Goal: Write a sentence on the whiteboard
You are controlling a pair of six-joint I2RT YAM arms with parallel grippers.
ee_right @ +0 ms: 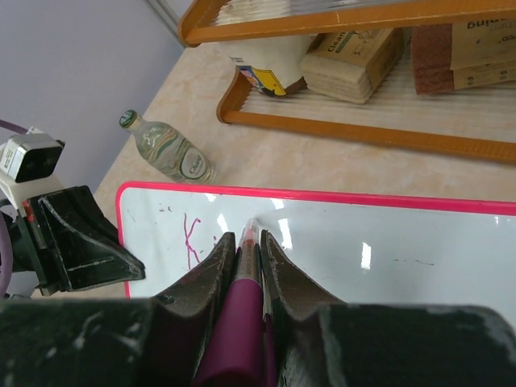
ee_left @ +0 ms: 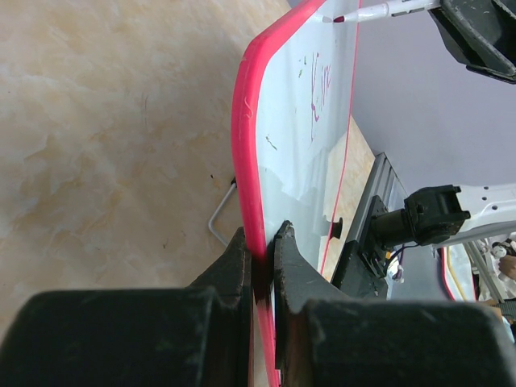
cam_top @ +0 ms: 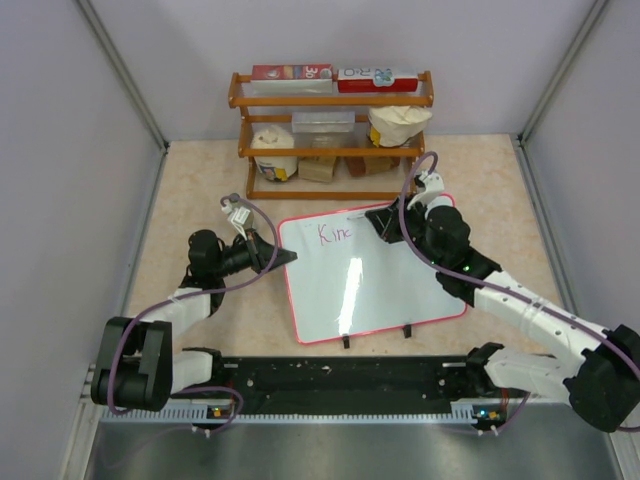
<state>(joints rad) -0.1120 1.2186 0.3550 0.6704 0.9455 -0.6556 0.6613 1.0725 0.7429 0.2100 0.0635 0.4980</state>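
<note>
The whiteboard [cam_top: 365,285], white with a red-pink frame and two black clip feet, lies tilted on the table. Pink letters reading "Kinc" [cam_top: 335,234] stand near its top left corner; the K shows in the right wrist view [ee_right: 192,240]. My left gripper [cam_top: 283,257] is shut on the board's left edge [ee_left: 256,242]. My right gripper [cam_top: 378,222] is shut on a magenta marker [ee_right: 246,282], whose tip touches the board just right of the letters. The marker also shows in the left wrist view [ee_left: 379,11].
A wooden rack [cam_top: 335,135] with boxes, tubs and bags stands behind the board. A small glass bottle [ee_right: 168,147] stands on the table near the board's top left corner. The black arm base rail [cam_top: 340,380] runs along the near edge. Grey walls enclose both sides.
</note>
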